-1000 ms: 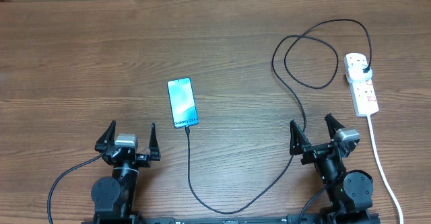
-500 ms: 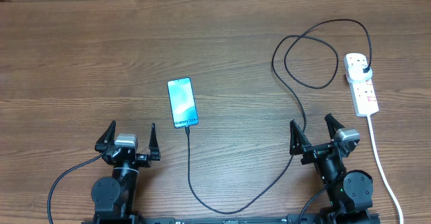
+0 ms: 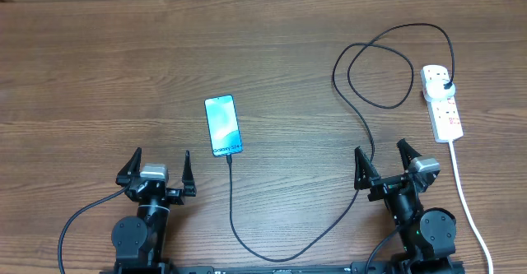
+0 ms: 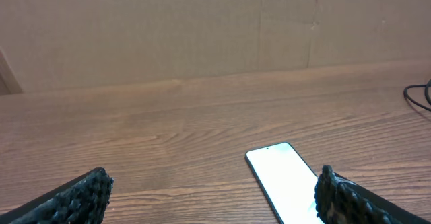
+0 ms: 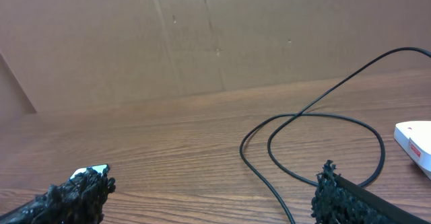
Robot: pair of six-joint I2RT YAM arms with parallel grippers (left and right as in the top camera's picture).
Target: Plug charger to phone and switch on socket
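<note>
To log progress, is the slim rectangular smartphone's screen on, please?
On: the smartphone shows a lit light-blue screen with text overhead.

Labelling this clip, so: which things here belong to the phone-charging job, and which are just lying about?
Job: phone, charger, socket, left claw and right claw, both open and holding nothing.
Not part of it: table, cardboard wall.

You've got one phone (image 3: 223, 125), one charger (image 3: 230, 196), one socket (image 3: 442, 103), one table (image 3: 99, 60), and two grippers: left gripper (image 3: 160, 160), right gripper (image 3: 380, 152).
</note>
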